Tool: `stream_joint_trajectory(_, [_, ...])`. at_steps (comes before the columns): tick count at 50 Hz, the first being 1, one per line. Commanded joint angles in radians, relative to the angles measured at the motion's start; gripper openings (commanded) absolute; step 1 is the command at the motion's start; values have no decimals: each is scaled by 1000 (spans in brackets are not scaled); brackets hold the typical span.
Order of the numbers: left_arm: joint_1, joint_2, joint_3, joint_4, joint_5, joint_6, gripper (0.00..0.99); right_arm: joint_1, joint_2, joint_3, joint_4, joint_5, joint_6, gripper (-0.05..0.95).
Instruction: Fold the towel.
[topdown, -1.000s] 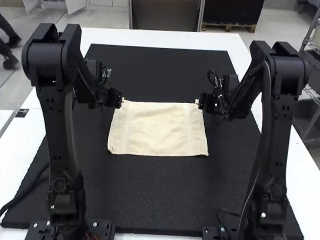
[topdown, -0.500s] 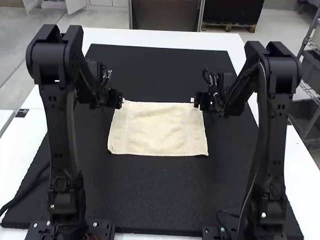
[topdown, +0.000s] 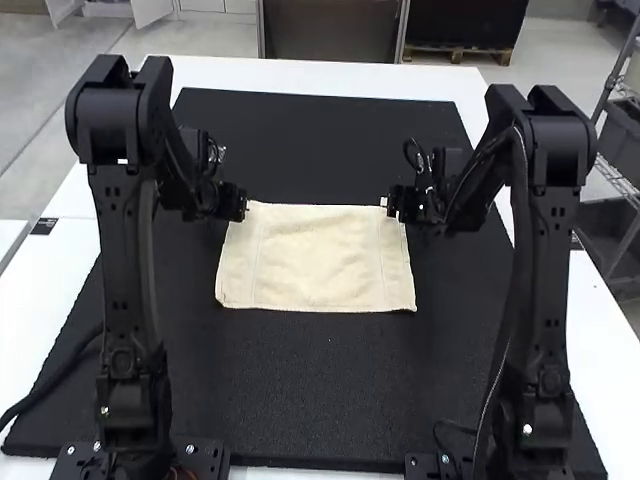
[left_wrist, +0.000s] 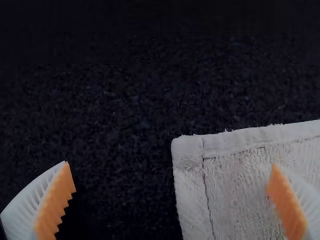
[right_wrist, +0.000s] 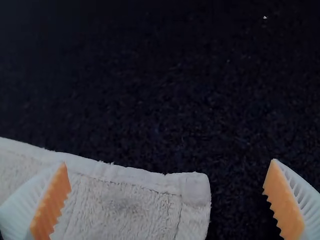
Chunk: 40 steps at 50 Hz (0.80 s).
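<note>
Towel (topdown: 315, 258), one, cream, spread flat mid-mat; corners apparently being lined up for a fold.
Left gripper (left_wrist: 169, 164): at the towel's ten o'clock corner (left_wrist: 188, 150), fingers wide apart, one over cloth, one over mat. Right gripper (right_wrist: 169, 162): at the two o'clock corner (right_wrist: 195, 187), fingers likewise apart, nothing clamped. Next move, by judgement: settle lower, pinch both corners, lift evenly and carry that edge towards six o'clock; a shallow pinch could miss the hem. Surface: black mat (topdown: 330, 390), textured, on a white table (topdown: 300, 72) bordering it at nine, twelve and three o'clock.
</note>
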Motion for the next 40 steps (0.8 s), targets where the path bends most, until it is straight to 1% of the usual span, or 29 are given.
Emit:
stream_joint_trajectory(1, [-21,6,27,4,6,-9,903,12,18,22,-2,5,3,903])
stream_joint_trajectory(6, [-24,10,27,7,6,-9,903,12,26,22,-11,7,3,902])
stream_joint_trajectory(10, [-26,13,31,10,6,-9,902,12,32,24,-16,5,4,877])
stream_joint_trajectory(13, [-26,13,34,9,6,-9,859,12,32,24,-19,5,7,856])
stream_joint_trajectory(18, [-26,15,34,6,6,-7,848,12,35,28,-31,5,12,846])
stream_joint_trajectory(19, [-26,16,34,6,6,-7,828,12,36,28,-32,5,13,844])
stream_joint_trajectory(22, [-24,16,34,4,6,-6,790,13,40,35,-42,5,21,774])
stream_joint_trajectory(23, [-23,16,34,3,6,-6,764,12,40,38,-46,5,21,759])
stream_joint_trajectory(29, [-20,21,33,1,11,-4,682,15,46,50,-78,4,21,756])
stream_joint_trajectory(35, [-18,21,30,0,12,-4,682,26,47,53,-82,5,21,756])
stream_joint_trajectory(37, [-18,21,30,-2,14,-4,680,27,47,58,-98,5,21,754])
stream_joint_trajectory(39, [-18,23,31,-5,17,-4,679,32,49,58,-98,4,23,670])
stream_joint_trajectory(40, [-18,21,30,-8,21,-4,638,32,50,58,-98,4,26,616])
